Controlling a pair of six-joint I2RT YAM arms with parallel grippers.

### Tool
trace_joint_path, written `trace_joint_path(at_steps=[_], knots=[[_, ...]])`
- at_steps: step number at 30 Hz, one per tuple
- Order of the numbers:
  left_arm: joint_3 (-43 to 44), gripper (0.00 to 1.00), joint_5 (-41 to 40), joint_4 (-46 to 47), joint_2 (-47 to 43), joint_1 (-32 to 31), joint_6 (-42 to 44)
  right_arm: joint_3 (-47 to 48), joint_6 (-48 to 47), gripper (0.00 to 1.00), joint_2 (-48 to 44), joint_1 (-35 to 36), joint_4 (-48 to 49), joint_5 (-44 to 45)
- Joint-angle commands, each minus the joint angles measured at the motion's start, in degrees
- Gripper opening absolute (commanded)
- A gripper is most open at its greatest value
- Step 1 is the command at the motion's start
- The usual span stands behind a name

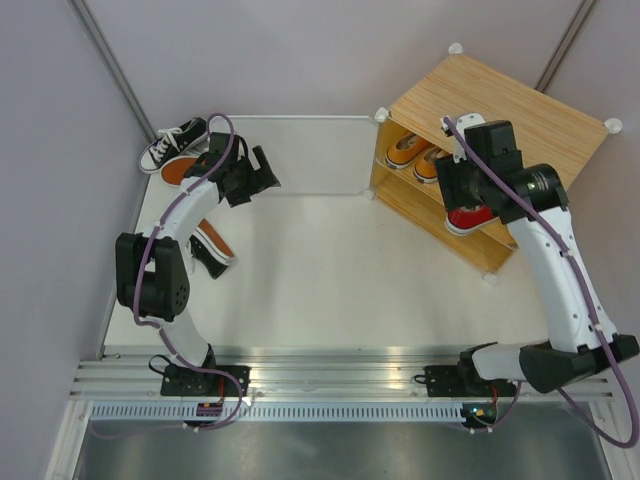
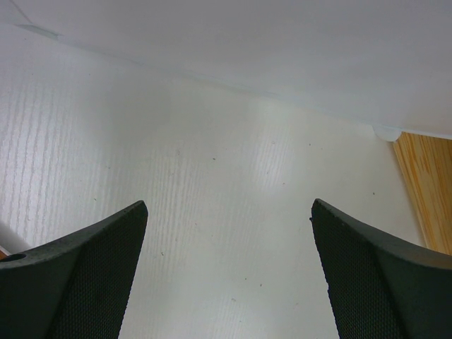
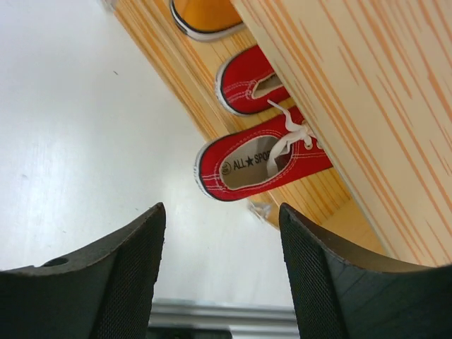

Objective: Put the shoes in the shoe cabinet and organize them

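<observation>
From above, my right gripper (image 1: 460,185) sits at the open front of the shoe cabinet (image 1: 520,120). My own wrist block covers its fingers, so their spread is hidden here. A red shoe (image 1: 468,218) pokes out below the wrist on the upper level. Two orange shoes (image 1: 405,150) sit beside it, half hidden under the wood-grain top. My left gripper (image 1: 262,172) hangs over the white table (image 1: 330,290), well apart from the cabinet. Beyond my left arm lie a black sneaker (image 1: 176,142) and an upturned orange-brown sole (image 1: 180,169). Another dark shoe (image 1: 212,256) is partly covered by my forearm.

In the left wrist view, my textured black fingers (image 2: 85,275) stand wide, with only ribbed tabletop between them. A round white knob (image 2: 387,133) and a strip of wood grain are cut off at the right edge.

In the right wrist view, my fingers (image 3: 106,282) are parted and hold nothing. The red shoe rests on the striped wooden shelf, white lace loose, heel overhanging the edge. A second red shoe (image 3: 247,81), unseen from overhead, lies just beside it. Both toes vanish under the top panel.
</observation>
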Motion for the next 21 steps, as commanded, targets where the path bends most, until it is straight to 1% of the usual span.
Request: trace_joint_path(at_steps=[1,2,3,5,7,11,14,15,16,17,18,19,21], knots=[[0.4,1.00,0.3,0.6,-1.8,0.1,0.1,-4.9,4.3,0.71,-5.1,-0.1,12.5,-4.7],[0.5,1.00,0.3,0.6,-1.7,0.1,0.1,-7.0,5.1,0.72,-6.7,-0.1,15.0,-5.3],[0.5,1.00,0.2,0.6,-1.8,0.1,0.2,-11.7,8.0,0.73,-10.8,-0.1,17.6,-5.4],[0.4,1.00,0.0,0.6,-2.0,0.1,0.3,-16.1,11.4,0.77,-14.1,-0.1,23.0,-4.2],[0.4,1.00,-0.4,0.6,-2.0,0.1,0.3,-21.3,15.8,0.79,-17.6,0.2,25.3,-3.3],[0.4,1.00,-0.4,0.6,-1.9,0.1,0.3,-29.9,24.1,0.80,-22.3,1.4,29.4,5.0],[0.7,1.00,-0.3,0.6,-1.4,0.1,0.3,-33.1,31.9,0.78,-24.4,4.2,31.2,10.4],[0.6,1.00,-0.3,0.6,-1.3,0.1,0.2,-34.9,34.5,0.77,-24.7,5.6,31.3,17.2],[0.8,1.00,-0.3,0.6,-1.1,0.1,0.1,-35.6,37.0,0.77,-24.9,9.1,31.6,21.0],[0.9,1.00,-0.3,0.7,-1.2,0.1,0.0,-36.4,41.2,0.77,-24.7,11.2,30.9,26.2],[0.9,1.00,-0.1,0.6,-1.2,0.1,0.0,-36.2,43.8,0.78,-24.2,13.6,29.8,34.5],[0.9,1.00,0.0,0.6,-1.2,0.1,0.0,-35.9,45.7,0.78,-23.2,17.4,28.5,37.8],[0.9,1.00,0.2,0.6,-1.3,0.1,-0.3,-33.7,50.0,0.79,-19.1,19.7,24.1,42.0]])
